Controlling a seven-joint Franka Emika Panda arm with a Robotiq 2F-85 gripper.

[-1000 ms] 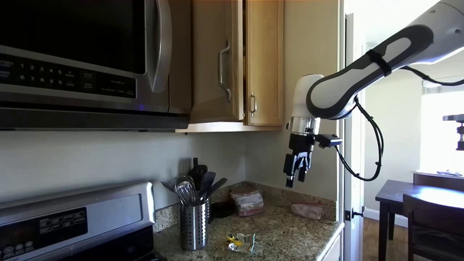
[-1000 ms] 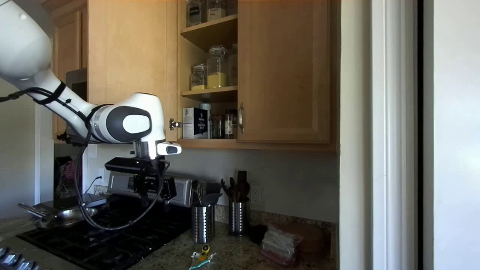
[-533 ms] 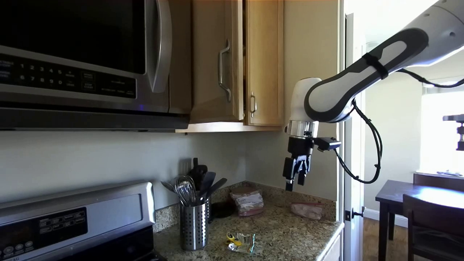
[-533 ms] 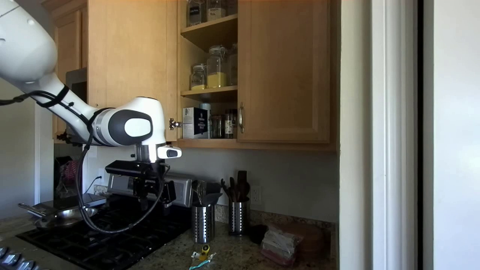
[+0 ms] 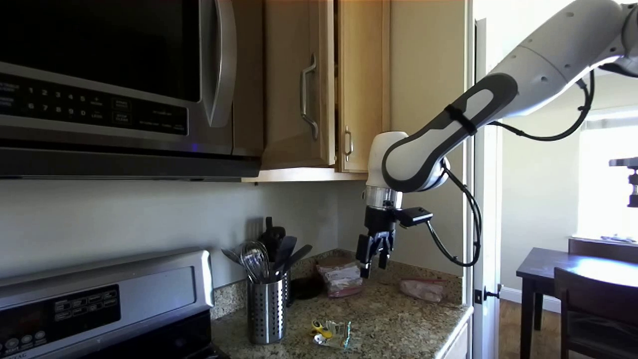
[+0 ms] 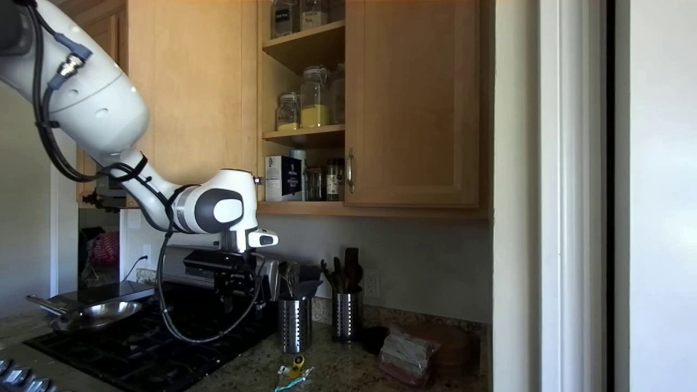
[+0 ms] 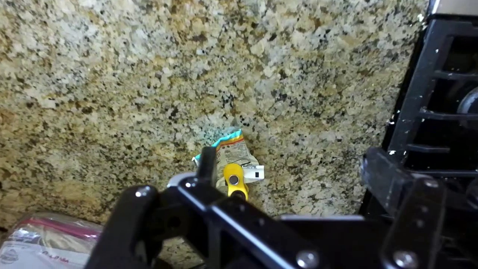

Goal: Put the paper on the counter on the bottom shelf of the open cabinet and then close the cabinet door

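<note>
Hovering over the counter (image 7: 123,97) with a released gripper (image 5: 374,268), fingers (image 7: 208,162) spread wide apart. Below it, close beside one finger in the wrist view, the paper (image 7: 234,152): crumpled, on the counter, partly hidden by that fingertip. Overlapping the paper, a yellow gadget (image 7: 235,181). Past the paper in the wrist view, away from the gripper's body, a wide stretch of counter reaching to the view's border: roomiest side. Behind the other finger, the counter's edge along the stove (image 5: 114,299), black grate (image 7: 421,78) just beside. On the opposite side in an exterior view, lower than the gripper, the counter's outer edge (image 5: 456,331), well apart from the fingertips. Toward the stove from the gripper, a steel cup (image 5: 267,311), upright, holding utensils (image 5: 285,252), also apart. Behind the gripper in that view, a plastic bag (image 5: 340,279); cannot tell how near. Above the gripper, the cabinet (image 6: 307,139), with its cabinet door (image 5: 286,85) swung open and, on the bottom shelf (image 6: 302,208), a box (image 6: 283,178) and small jars (image 6: 315,185). Crossing in front of that door in an exterior view, the arm (image 6: 109,100); cannot tell the gap between.
</note>
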